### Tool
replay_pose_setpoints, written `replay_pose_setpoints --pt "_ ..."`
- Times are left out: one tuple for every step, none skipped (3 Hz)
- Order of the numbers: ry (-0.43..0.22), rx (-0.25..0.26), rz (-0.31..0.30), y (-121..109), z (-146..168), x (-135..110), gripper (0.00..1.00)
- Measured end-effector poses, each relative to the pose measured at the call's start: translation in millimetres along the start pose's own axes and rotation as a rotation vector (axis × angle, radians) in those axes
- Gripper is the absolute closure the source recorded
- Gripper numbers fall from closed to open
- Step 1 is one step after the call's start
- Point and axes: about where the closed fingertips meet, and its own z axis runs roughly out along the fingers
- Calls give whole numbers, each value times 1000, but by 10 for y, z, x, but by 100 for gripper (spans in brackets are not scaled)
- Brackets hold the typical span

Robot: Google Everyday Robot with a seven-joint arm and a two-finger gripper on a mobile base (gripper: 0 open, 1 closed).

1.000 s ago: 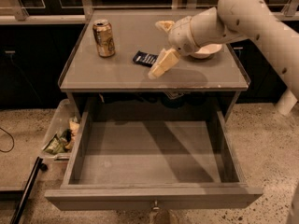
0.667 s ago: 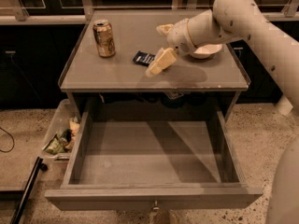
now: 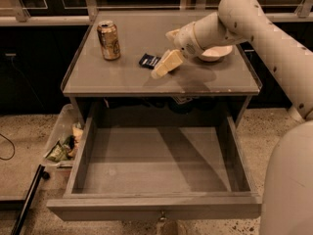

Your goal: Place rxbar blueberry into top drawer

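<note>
The rxbar blueberry [image 3: 148,60], a small dark navy bar, lies flat on the table top [image 3: 122,77], near the middle. My gripper [image 3: 163,54] is just right of it, low over the table, open and holding nothing. One pale finger [image 3: 166,65] reaches down to the bar's right edge. The other finger [image 3: 173,34] is behind. The top drawer [image 3: 156,207] is pulled fully open below the table top and its inside is bare.
A gold drink can [image 3: 108,40] stands at the table's back left. A white bowl [image 3: 215,53] sits behind my wrist at the right. A clear plastic bin of wrappers [image 3: 62,141] stands on the floor left of the drawer. A black rod [image 3: 27,202] leans at the lower left.
My gripper has moved slightly left, closer to the bar. The bar, the can and the drawer have not moved.
</note>
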Motion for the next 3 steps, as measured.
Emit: replay_pose_setpoints --pt "25 2 39 -65 80 119 0" --pt "36 -3 67 -109 131 211 0" --pt "37 -9 84 -137 164 262 0"
